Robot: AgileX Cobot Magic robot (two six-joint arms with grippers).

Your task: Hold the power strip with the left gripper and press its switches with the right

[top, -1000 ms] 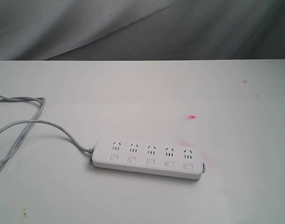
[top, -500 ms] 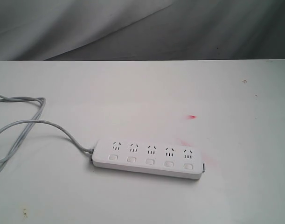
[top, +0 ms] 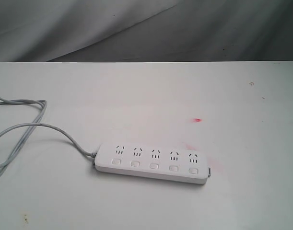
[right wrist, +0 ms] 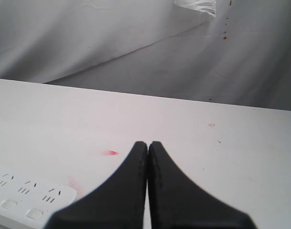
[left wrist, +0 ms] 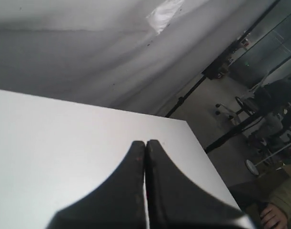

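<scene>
White power strip (top: 151,164), white switches (top: 154,166), grey cord (top: 84,150). White surface (top: 136,96), with a red fleck (right wrist: 112,152) and pink smear (right wrist: 71,183) near the strip. The right tool (right wrist: 148,144) is black. The left tool (left wrist: 145,143) is black too.

place: lab or studio test setup
my bench: plain white table (top: 146,91)
behind it: draped grey cloth backdrop (top: 88,28)
past table edge: black stands (left wrist: 188,93), bare floor (left wrist: 200,117)
</scene>
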